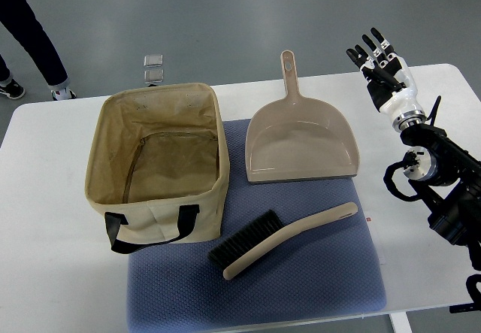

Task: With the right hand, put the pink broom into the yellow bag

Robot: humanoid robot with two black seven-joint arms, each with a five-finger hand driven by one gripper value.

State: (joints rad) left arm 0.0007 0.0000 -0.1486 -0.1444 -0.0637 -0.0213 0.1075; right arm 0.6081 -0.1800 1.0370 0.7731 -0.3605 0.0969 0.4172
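1 broom [282, 241] beside bag [158, 164]; no writing legible.

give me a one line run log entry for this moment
right hand: open, raised, apart from broom | broom: on blue mat, ungrasped | bag: open, upright | left arm: unseen

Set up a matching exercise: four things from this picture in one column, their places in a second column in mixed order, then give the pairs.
Column one:
1. bag
2. dustpan
3. broom
4. right hand

Column two:
A. raised over the table's right part, fingers spread, holding nothing
B. lying on the blue mat, nearest the camera
C. standing open at the left, black handle at the front
D. at the far edge of the mat, handle pointing away

Pairs: 1-C, 2-D, 3-B, 4-A
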